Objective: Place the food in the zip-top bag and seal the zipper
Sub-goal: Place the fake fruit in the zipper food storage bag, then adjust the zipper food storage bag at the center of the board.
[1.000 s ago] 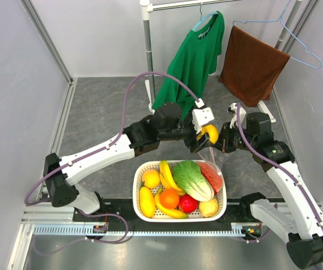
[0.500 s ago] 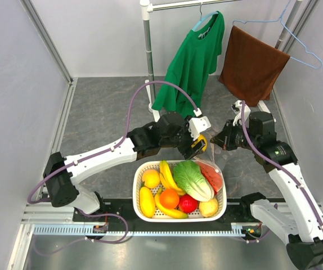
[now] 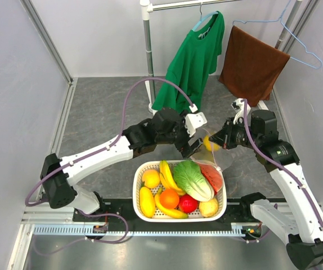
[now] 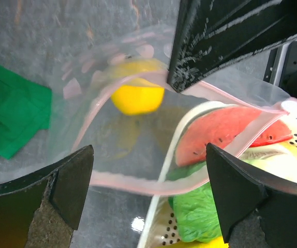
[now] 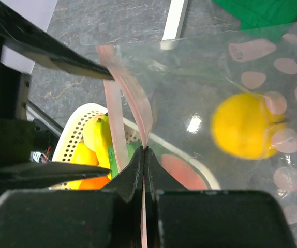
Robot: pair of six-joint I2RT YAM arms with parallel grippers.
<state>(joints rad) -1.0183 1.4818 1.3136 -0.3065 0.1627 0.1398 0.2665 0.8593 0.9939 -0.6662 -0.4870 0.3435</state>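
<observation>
Yellow fruit (image 4: 137, 93) has dropped from the left gripper (image 3: 195, 145), now wide open and empty, into the bag (image 5: 252, 82) just behind the basket (image 3: 139, 185). Right gripper (image 5: 144, 155) pinches its zipper (image 5: 133, 103). Cabbage (image 3: 194, 179) and orange (image 3: 169, 198) wait in the basket.

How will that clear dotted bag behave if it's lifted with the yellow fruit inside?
Probably floppy: the bag hangs from the right gripper, its zipper curling loosely. The round yellow fruit would likely roll to the lowest spot and drag the film down. Glossy plastic may slip from a narrow pinch.
</observation>
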